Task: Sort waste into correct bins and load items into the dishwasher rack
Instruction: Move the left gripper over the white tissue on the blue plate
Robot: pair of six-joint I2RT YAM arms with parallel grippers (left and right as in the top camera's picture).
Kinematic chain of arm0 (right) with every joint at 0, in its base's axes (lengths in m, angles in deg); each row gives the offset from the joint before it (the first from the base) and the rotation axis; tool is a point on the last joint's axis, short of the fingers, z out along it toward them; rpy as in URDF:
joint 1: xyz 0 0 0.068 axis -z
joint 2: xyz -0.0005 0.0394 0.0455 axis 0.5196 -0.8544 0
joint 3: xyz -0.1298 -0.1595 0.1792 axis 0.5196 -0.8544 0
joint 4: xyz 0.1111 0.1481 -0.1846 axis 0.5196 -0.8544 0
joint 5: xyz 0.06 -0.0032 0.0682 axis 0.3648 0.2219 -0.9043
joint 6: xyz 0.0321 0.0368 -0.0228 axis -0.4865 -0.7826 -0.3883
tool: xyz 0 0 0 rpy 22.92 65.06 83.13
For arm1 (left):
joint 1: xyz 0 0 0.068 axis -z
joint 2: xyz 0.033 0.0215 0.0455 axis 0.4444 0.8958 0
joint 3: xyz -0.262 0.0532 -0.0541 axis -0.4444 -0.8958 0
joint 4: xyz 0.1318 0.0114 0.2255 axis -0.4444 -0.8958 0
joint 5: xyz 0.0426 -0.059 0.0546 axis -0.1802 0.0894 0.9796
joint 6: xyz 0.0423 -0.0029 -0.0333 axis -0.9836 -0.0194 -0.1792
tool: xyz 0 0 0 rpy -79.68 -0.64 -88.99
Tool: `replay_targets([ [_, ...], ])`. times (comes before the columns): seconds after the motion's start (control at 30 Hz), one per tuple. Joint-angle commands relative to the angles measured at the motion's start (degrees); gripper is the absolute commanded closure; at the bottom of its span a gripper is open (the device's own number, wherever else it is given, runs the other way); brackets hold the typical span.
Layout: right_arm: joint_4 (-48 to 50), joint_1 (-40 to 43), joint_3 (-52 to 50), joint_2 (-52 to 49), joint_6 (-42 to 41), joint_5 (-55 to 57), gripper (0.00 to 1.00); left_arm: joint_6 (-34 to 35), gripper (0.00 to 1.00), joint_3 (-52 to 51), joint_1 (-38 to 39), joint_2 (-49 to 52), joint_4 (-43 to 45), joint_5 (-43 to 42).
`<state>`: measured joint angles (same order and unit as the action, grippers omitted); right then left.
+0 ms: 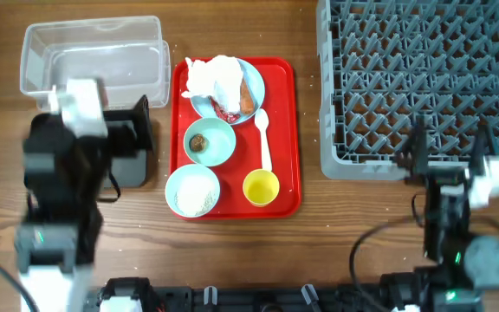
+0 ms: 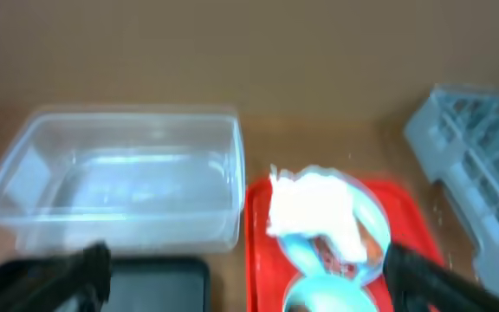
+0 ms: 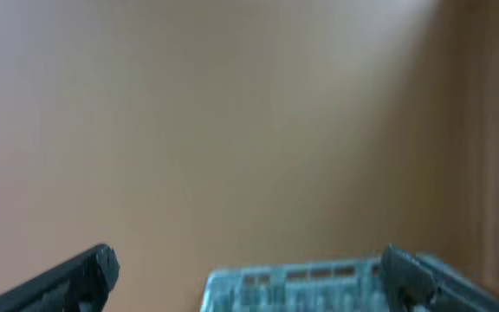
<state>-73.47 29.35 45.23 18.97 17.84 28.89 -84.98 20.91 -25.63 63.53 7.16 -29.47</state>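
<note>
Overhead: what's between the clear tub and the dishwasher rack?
The red tray, flanked by strips of bare table, as the overhead view shows.

Two bowls [image 1: 219, 149] [image 1: 171, 192], one plate [image 1: 259, 85], one cup [image 1: 261, 187]

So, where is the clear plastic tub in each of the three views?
Overhead: clear plastic tub at upper left.
Left wrist: the tub fills the left half.
Right wrist: not in it.
Shared landmark: the grey dishwasher rack, seen in all three views.
</note>
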Motion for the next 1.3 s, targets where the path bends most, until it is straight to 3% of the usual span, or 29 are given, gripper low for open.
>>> replay_targets([
  [0.0,-9.38,0.04,13.0,-11.65,2.25,-7.82,0.0,-0.09,0.0,18.86,0.26,14.67,-13.38,-0.46],
  [0.23,-43.23,0.04,43.34,-39.98,1.99,-15.04,0.0,3.61,0.0,44.5,0.26,39.82,-40.3,-1.16],
  [0.37,-58.62,0.04,55.19,-53.55,1.99,-19.91,0.0,3.48,0.0,46.1,0.26,47.25,-45.7,-1.49],
  [0.5,-59.89,0.04,55.8,-59.41,-0.37,-21.33,0.0,3.37,0.0,46.1,0.26,51.1,-44.11,-5.55],
  [0.6,-60.39,0.04,55.8,-61.75,-4.15,-21.33,0.0,3.39,0.0,46.12,0.74,51.74,-37.94,-12.13],
  [0.77,-61.96,0.04,55.8,-61.88,-4.11,-21.31,0.0,4.87,0.0,47.82,5.86,55.23,-31.39,-5.6],
  [0.9,-64.06,0.04,55.8,-61.88,-4.11,-21.33,0.0,4.83,0.0,52.37,8.52,63.41,-30.18,-5.29],
  [1.03,-65.68,0.04,55.8,-61.88,-4.09,-21.31,0.0,4.59,0.0,54.86,11.37,70.95,-26.49,0.79],
  [1.27,-66.9,0.04,55.78,-61.88,-3.98,-21.31,0.0,4.63,0.0,54.84,13.4,78.31,-23.54,1.18],
])
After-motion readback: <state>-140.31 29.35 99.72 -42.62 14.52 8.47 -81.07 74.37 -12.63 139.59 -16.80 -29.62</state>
